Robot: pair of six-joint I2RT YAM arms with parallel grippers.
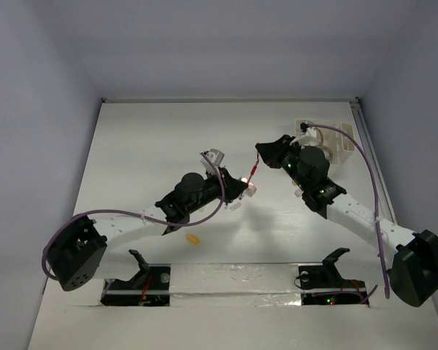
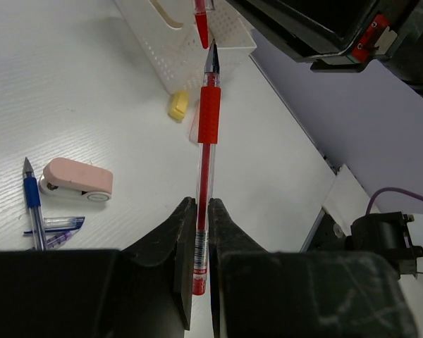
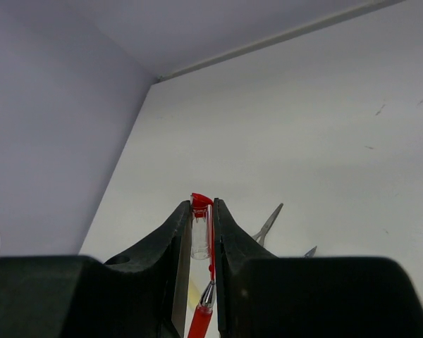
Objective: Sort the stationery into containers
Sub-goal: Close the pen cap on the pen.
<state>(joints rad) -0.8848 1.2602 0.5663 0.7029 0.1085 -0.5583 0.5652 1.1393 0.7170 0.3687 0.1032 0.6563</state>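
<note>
Our left hand [image 2: 201,205] is clamped on the red pen [image 2: 209,113] and our right hand [image 3: 198,208] on its cap [image 3: 199,236], both above the counter [image 1: 168,131]. Tape rolls [image 1: 324,153] sit in the organiser [image 1: 347,142]. The blue pen [image 2: 32,197], pink block [image 2: 77,179], yellow block [image 2: 178,105] and scissors [image 3: 268,224] lie loose, so most of the sorting remains.

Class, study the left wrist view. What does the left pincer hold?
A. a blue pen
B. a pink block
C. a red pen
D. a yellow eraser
C: the left pincer is shut on the red pen, whose barrel runs out from between its fingers.
</note>
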